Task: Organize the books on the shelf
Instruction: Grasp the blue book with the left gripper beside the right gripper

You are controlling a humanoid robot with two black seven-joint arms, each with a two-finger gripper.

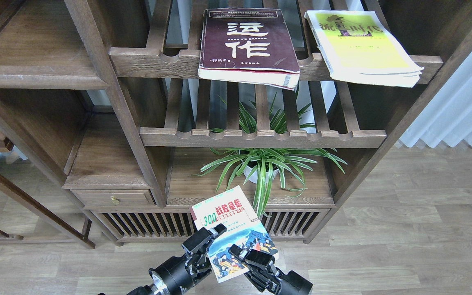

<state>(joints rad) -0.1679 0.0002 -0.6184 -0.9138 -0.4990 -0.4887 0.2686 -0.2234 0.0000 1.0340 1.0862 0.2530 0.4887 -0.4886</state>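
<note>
Low in the head view: the small "300" book (231, 231), cover up, blue picture toward the bottom, tilted, hanging in front of the cabinet's slatted base and above the wooden floor (404, 229). Right tool (247, 258) clamped on the book's lower edge, one dark finger lying across the blue picture. Left tool (208, 241) pressed against the book's left edge, fingers touching the cover; whether actually gripping or only resting there, cannot tell.

Up top, on the upper slatted rack (154, 61): the thick maroon book (246, 43) with big white characters, lying flat, front edge overhanging the scalloped rail. Just beside it to the right, apart, the yellow-green book (363, 45), also flat, its white page edges jutting past the rail.

Lower slatted rack (260, 137): nothing on its slats, only leaves poking up between them. Beneath it, in the open compartment, a striped-leaf plant (266, 162) in a white pot (256, 174).

Upper left: the solid dark-brown shelf (35, 53) with rounded front edge, carrying no book. Below left, a small drawer with a brass knob (115, 200).
</note>
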